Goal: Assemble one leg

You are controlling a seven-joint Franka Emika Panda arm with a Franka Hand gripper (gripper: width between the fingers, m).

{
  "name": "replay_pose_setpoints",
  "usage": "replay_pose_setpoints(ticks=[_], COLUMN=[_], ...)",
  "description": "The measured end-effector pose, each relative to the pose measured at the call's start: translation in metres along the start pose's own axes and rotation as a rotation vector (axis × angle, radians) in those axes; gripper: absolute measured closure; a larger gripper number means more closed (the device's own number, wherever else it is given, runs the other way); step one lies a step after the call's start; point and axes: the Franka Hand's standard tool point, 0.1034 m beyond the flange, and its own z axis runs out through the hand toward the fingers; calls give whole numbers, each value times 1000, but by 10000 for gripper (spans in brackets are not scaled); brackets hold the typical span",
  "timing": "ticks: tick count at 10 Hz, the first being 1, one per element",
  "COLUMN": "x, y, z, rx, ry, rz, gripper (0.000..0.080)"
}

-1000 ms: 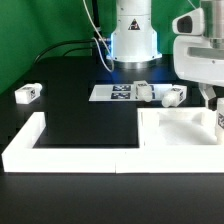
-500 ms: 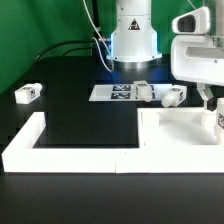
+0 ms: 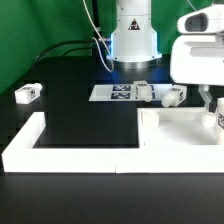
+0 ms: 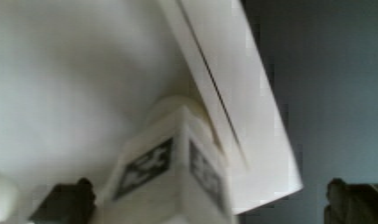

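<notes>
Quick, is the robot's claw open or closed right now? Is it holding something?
Gripper: open, fingers spread on either side of a white tagged leg; not clamped on it as far as the wrist view shows.

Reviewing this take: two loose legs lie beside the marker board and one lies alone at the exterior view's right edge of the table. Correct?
Not quite. The lone leg lies at the exterior view's left edge of the table, not the right. The other two legs do lie beside the marker board. The exterior view shows this.
</notes>
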Motion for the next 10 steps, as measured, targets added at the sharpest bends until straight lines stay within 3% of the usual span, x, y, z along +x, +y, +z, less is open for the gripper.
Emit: replay_pose_setpoints(ticks=[2, 4, 6, 7, 10], x=[4, 4, 4, 6, 7], y=[1, 2, 3, 6, 8], z=[-2, -1, -1, -1, 0], rx=[-1, 1, 1, -3, -3], ry=[14, 14, 14, 15, 19], rz=[-398, -472, -457, -391, -167], gripper=[150, 150, 437, 509, 509])
